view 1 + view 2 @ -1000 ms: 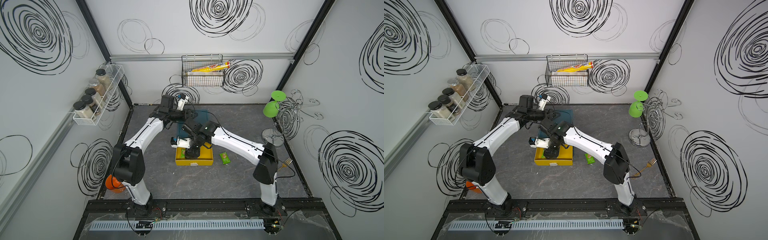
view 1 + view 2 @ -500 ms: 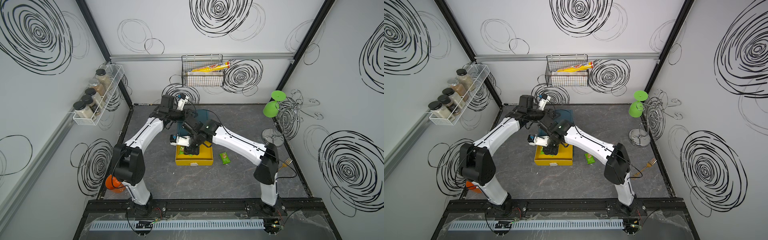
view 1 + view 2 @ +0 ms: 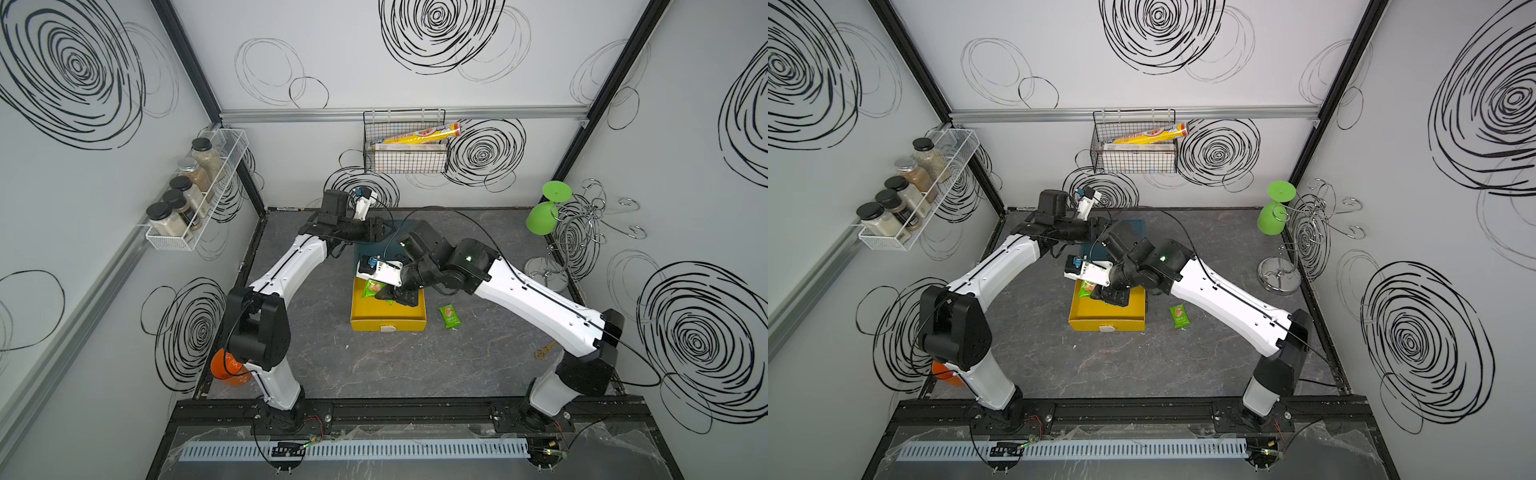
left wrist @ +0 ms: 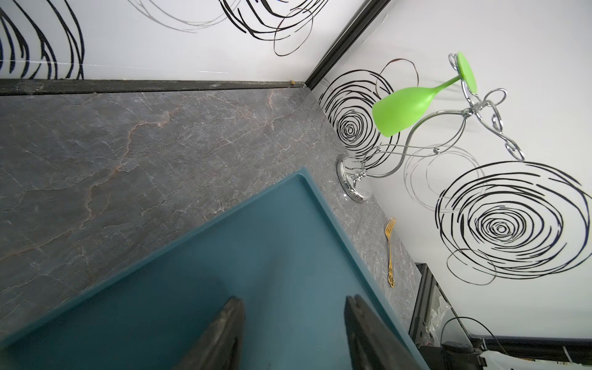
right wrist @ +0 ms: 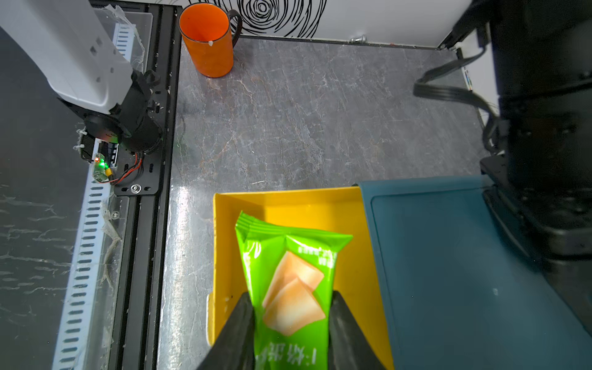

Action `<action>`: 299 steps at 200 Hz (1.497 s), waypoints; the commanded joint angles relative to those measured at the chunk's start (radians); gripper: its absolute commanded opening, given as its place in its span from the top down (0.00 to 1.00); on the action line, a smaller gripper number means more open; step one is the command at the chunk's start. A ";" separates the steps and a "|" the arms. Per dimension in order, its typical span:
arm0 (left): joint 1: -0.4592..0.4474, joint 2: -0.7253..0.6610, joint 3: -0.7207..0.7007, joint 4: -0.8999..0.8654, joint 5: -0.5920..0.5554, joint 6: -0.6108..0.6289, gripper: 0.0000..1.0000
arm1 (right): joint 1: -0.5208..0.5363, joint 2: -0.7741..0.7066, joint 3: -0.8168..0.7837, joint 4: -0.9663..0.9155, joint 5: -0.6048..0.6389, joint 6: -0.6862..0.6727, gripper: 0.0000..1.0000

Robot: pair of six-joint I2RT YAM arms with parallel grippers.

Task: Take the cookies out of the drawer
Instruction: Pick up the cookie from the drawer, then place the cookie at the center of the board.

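Note:
The yellow drawer (image 3: 388, 322) stands pulled out from the teal cabinet (image 5: 448, 272) at mid-table. My right gripper (image 5: 291, 307) is shut on a bright green cookie packet (image 5: 291, 282), which hangs well above the drawer's floor; both top views show that packet (image 3: 371, 287) under the right wrist. A second green cookie packet (image 3: 449, 316) lies on the table right of the drawer. My left gripper (image 4: 293, 307) hovers open over the cabinet's teal top (image 4: 256, 240), holding nothing. Part of the drawer's inside is hidden by the right arm.
A chrome glass rack (image 3: 548, 274) with a green wine glass (image 3: 542, 216) stands at the right wall, with a gold fork (image 3: 544, 351) in front of it. An orange mug (image 3: 226, 368) sits by the left arm's base. A wire basket (image 3: 405, 153) and a spice shelf (image 3: 187, 195) hang on the walls.
The right gripper's jaws have closed on the green packet in the drawer, and its wrist has shifted slightly toward the cabinet. The left arm has not moved.

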 commanded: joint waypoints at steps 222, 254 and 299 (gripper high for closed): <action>0.033 0.029 -0.020 -0.038 0.026 -0.010 0.40 | -0.669 -0.046 -0.750 0.595 0.179 0.705 0.36; 0.033 0.024 -0.032 -0.036 0.021 -0.007 0.40 | -0.667 -0.171 -0.759 0.582 0.155 0.696 0.39; 0.031 0.023 -0.044 -0.039 0.010 -0.003 0.42 | -0.470 -0.582 -0.974 0.684 0.067 0.854 0.87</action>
